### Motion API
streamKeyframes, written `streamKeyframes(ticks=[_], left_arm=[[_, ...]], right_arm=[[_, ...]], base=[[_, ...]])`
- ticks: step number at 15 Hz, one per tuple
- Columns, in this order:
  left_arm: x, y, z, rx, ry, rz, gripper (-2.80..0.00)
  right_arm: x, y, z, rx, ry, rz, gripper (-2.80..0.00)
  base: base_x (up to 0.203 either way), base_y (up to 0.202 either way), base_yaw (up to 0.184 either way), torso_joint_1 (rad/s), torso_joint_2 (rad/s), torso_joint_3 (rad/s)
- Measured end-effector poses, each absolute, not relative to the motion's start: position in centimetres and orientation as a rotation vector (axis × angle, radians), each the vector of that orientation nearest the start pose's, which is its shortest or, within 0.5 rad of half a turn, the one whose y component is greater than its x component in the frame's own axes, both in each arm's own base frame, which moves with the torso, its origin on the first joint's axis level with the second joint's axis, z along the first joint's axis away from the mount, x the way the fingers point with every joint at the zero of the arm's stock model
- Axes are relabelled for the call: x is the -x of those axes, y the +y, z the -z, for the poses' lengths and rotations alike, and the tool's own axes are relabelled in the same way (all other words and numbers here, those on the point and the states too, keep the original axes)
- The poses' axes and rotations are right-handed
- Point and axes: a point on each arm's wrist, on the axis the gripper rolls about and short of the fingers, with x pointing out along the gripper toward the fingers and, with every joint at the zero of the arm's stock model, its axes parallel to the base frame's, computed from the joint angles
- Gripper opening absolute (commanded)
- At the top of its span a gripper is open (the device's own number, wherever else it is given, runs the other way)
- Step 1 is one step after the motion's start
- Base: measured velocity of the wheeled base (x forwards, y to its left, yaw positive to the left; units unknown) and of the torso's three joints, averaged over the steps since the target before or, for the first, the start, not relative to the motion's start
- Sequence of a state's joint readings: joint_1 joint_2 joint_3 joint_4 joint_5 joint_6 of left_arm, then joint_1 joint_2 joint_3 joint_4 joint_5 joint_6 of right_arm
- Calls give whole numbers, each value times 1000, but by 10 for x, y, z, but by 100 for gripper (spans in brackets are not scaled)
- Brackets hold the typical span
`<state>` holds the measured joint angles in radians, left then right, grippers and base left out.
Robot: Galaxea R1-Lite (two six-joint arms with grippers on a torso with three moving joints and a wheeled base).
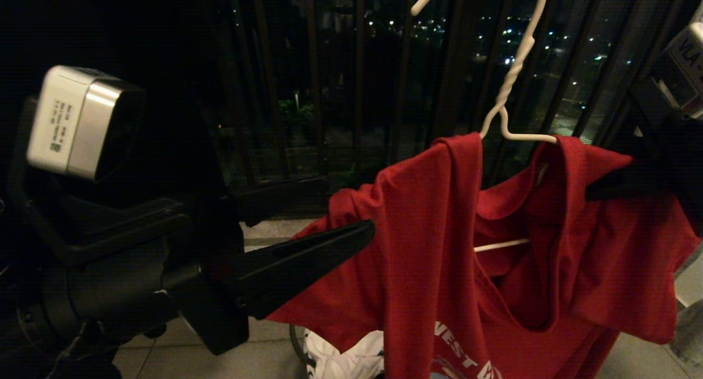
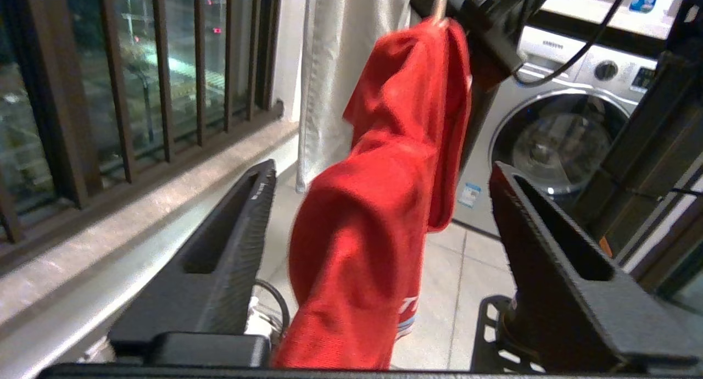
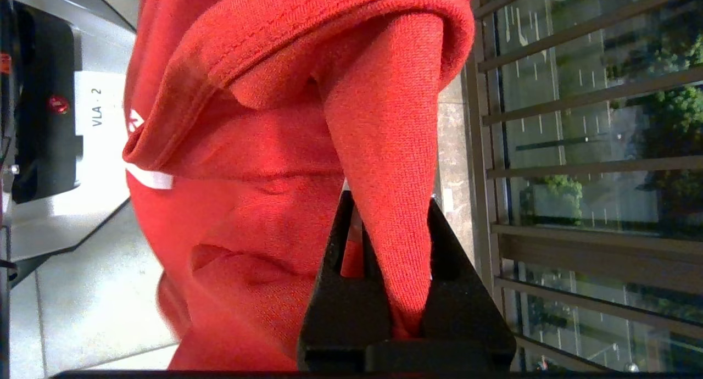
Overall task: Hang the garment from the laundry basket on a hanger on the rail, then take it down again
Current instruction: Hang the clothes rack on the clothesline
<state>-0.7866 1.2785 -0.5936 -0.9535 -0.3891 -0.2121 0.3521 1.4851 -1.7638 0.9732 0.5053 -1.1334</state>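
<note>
The red garment [image 1: 428, 247] is draped over the white wire hanger [image 1: 513, 77], whose hook runs out of the top of the head view. The rail is out of view. My left gripper [image 2: 380, 169] is open, its fingers wide on either side of a hanging fold of the garment [image 2: 362, 230] without touching it. One left finger [image 1: 307, 258] points at the shirt's right sleeve. My right gripper [image 3: 390, 200] is shut on a fold of the garment [image 3: 263, 148] at the shirt's left shoulder [image 1: 604, 187]. A black loop handle [image 1: 295, 343] of the laundry basket shows below the shirt.
Dark window bars [image 1: 357, 93] stand right behind the hanger above a stone ledge [image 2: 137, 214]. A white cloth [image 1: 346, 360] lies in the basket. A washing machine [image 2: 560, 143] and a pale curtain [image 2: 351, 66] stand beyond the shirt. Tiled floor [image 2: 472, 291] lies below.
</note>
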Motion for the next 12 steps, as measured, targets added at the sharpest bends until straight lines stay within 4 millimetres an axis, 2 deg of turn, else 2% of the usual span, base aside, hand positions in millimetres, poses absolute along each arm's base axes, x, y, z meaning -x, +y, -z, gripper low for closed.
streamKeyframes(ticks=[5,6,12], left_arm=[[-132,-125,-282,249,-251,1126,0],[-130,-122,-285,251,-267,1120,-280],[-125,-115,-297,253,-237,1093,-280]], right_arm=[[-181,78,-357,955,168,-1119,-280],[-182,78,-357,954,167,-1118,-280],[-195,74,-361,906,142,-1045,-280]], base=[[0,0,0,0,0,0],[0,0,0,0,0,0],[0,0,0,0,0,0]])
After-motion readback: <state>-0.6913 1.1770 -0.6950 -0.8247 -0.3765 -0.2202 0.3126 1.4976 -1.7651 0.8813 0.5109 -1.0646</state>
